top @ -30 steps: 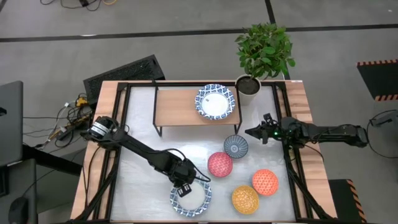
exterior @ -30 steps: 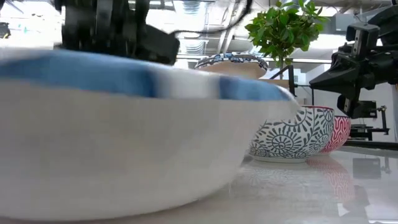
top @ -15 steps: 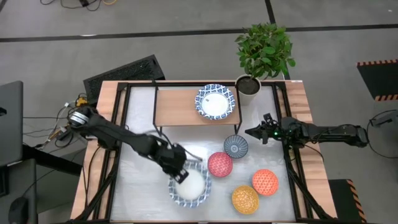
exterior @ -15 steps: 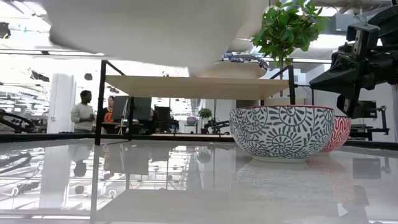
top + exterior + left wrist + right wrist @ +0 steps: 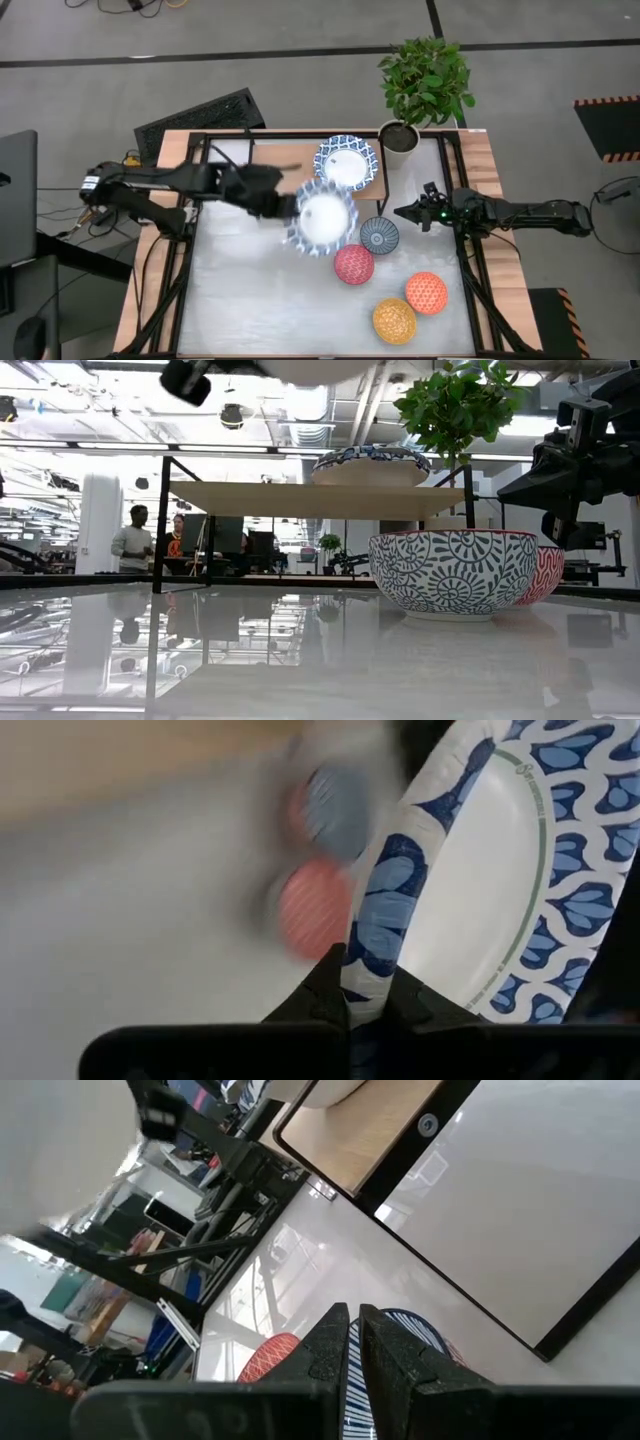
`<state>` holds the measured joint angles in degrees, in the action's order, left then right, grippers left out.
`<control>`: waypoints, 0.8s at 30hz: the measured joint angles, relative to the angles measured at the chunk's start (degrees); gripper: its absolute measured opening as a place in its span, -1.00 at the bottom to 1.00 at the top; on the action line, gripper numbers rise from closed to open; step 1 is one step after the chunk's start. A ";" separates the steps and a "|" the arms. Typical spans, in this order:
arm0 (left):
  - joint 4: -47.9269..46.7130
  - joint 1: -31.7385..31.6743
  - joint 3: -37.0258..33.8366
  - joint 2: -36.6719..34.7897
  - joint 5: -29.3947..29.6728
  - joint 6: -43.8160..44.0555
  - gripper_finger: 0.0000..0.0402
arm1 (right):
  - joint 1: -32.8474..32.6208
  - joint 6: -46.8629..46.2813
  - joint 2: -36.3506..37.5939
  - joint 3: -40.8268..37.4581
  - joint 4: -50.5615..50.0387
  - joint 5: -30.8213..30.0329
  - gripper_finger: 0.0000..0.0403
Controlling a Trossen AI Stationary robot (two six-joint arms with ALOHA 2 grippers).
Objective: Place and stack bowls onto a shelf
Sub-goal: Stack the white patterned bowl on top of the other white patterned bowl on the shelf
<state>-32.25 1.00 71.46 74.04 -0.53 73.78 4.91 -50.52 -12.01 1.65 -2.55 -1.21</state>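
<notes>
Bowl [image 5: 322, 217] hangs pinched by its rim in the left gripper [image 5: 365, 1005]; stiff, glazed, probably slippery and breakable. Right gripper [image 5: 353, 1342] waits, fingers pressed together.

Table [image 5: 230, 290]: glossy white top, black frame, light-wood edges. Directly on it: grey-blue bowl [image 5: 379, 236], pink-red bowl [image 5: 353, 265] just beside it, orange-red bowl [image 5: 426, 293], yellow-orange bowl [image 5: 394, 320], and a plant pot [image 5: 399, 137] at the far right corner. Shelf [image 5: 275, 175] stands along the far side, carrying one wide blue-and-white bowl [image 5: 349, 158] at its right end.
</notes>
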 joint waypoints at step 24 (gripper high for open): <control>12.70 -19.52 7.57 2.87 7.79 -9.66 -1.00 | 0.02 1.31 0.00 0.00 0.02 -0.26 -0.72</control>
<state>-19.55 -18.53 79.03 76.91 7.26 64.12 4.93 -49.21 -12.01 1.65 -2.52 -1.48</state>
